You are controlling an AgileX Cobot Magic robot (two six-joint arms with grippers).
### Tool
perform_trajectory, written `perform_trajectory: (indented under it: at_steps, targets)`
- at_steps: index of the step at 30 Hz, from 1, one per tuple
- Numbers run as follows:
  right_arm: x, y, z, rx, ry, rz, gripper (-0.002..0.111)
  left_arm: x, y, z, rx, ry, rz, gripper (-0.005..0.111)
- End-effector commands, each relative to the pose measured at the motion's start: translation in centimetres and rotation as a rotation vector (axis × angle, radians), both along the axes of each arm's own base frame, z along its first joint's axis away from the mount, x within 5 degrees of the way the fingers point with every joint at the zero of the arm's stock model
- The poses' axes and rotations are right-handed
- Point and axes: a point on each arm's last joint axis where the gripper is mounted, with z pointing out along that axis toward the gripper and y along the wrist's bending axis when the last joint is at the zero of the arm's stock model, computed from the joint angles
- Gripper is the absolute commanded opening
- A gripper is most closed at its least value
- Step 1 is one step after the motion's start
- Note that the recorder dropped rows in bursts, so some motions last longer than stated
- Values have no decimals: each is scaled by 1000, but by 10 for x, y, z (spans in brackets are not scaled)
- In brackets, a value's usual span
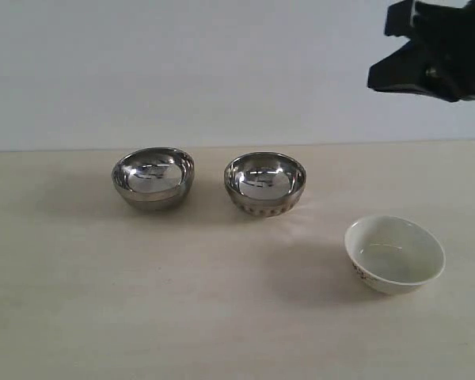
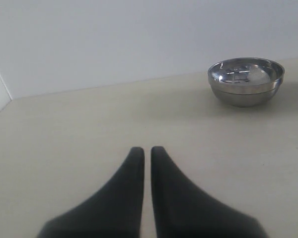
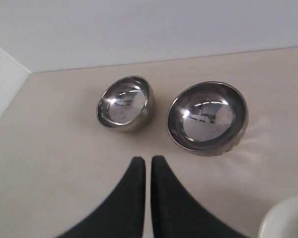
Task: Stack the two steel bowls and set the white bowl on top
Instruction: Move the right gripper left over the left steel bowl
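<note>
On table (image 1: 63, 317), all apart: smooth steel bowl (image 1: 153, 178), ribbed steel bowl (image 1: 265, 184) at its 3 o'clock, 1 white bowl (image 1: 394, 253) at 4. L gripper (image 2: 145, 148) & R gripper (image 3: 145, 159): tips together, holding nothing.

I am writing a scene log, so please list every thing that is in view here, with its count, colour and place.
smooth steel bowl: one, shiny silver, upright on the table, left in the exterior view
ribbed steel bowl: one, shiny silver, upright, beside the smooth one but apart from it
white bowl: one, cream-white with a faint pattern outside, upright and empty, on the right, nearer the camera
table: one, pale beige, under all three bowls
wall: one, plain pale grey, behind the table
left gripper: one, black, fingers nearly together, holding nothing, over bare table
right gripper: one, black, fingers nearly together, holding nothing, raised above the bowls
</note>
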Motion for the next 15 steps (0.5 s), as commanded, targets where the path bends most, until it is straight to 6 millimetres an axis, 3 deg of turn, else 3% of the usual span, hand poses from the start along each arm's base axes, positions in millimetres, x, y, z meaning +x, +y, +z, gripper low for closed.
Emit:
perform_trajectory:
  at_steps: [1,7,11,15]
  targets:
    - [16,36,1,-45,-46,105,0,0,0,0,-18,-9,3,4]
    - [37,92,-3,-110,-38,220,5,0,0,0,-18,-9,3,4]
    - [69,134,-26,-205,53,287,29,0,0,0,-18,-9,3,4]
    - [94,175,-50,-348,99,338,30,0,0,0,-18,-9,3,4]
